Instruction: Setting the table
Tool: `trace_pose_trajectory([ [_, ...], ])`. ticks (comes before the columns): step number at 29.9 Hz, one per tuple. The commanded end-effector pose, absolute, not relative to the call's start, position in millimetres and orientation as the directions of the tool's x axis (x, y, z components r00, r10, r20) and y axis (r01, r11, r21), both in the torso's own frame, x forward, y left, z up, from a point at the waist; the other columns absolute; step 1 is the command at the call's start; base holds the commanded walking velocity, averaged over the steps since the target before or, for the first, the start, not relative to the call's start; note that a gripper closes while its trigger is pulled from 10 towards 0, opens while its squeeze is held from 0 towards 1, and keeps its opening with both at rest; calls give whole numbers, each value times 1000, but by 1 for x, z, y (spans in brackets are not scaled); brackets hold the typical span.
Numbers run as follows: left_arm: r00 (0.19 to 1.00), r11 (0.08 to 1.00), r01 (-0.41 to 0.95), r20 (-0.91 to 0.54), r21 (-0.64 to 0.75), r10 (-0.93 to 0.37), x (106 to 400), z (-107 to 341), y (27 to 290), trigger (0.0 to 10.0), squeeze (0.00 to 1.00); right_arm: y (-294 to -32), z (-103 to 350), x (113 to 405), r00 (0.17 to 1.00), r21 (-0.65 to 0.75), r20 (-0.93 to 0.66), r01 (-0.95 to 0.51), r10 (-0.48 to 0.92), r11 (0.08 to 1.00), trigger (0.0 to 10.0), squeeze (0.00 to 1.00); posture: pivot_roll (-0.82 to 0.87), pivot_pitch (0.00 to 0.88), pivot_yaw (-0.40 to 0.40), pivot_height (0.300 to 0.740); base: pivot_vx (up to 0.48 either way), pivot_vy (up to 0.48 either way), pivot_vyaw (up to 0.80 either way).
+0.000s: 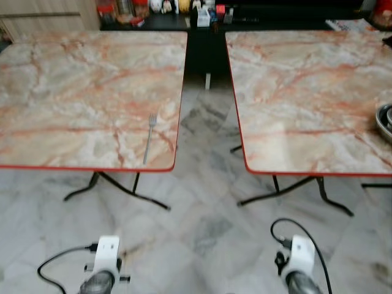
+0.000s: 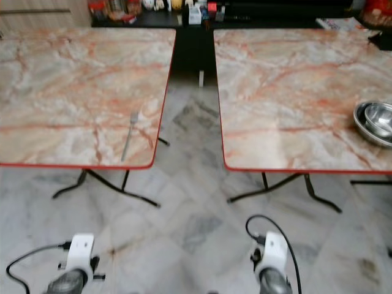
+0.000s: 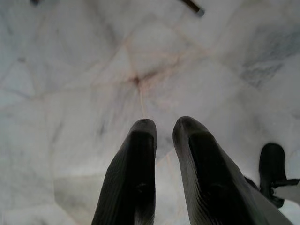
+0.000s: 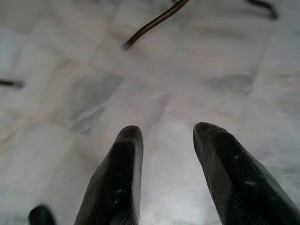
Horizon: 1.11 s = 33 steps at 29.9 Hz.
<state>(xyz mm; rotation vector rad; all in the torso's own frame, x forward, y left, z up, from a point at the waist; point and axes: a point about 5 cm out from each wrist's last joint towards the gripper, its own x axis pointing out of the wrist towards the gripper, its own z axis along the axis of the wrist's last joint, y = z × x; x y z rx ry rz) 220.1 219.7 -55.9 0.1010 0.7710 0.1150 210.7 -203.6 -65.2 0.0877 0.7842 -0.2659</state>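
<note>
Our left gripper [image 3: 161, 136] hangs low over the marble floor [image 3: 84, 84], fingers nearly together with a thin gap and nothing between them. Our right gripper [image 4: 164, 140] also points at the floor, fingers spread wider and empty. Both arms are moving below the table edges.

Ahead, a fork [image 1: 150, 138] lies alone on the left table [image 1: 61, 92], near its front right corner, tines pointing away from us. Stacked metal bowls [image 2: 375, 121] rest at the right table's [image 2: 294, 92] far right edge.

We judge the setting barely begun. To do it well, we should step close to the bowls, square up, then raise the right arm with fingers wide before reaching for a rim.
</note>
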Motion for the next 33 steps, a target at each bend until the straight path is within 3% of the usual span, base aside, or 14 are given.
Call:
trace_pose_trajectory([
  [1,670,986,-84,-724,144,163,207,-63,224,10000,0,-201,-70,203,658,-23,-728,259,-194,965,10000,0,41,138,-4,740,0,0,0],
  [20,662,986,-47,-734,163,152,205,-64,227,10000,0,-193,-71,203,667,-2,-725,245,-170,970,10000,0,40,85,14,740,0,343,0],
  [33,669,985,-38,-728,168,150,209,-61,229,10000,0,-191,-70,205,679,22,-713,269,-174,963,10000,0,44,118,30,740,0,423,0],
])
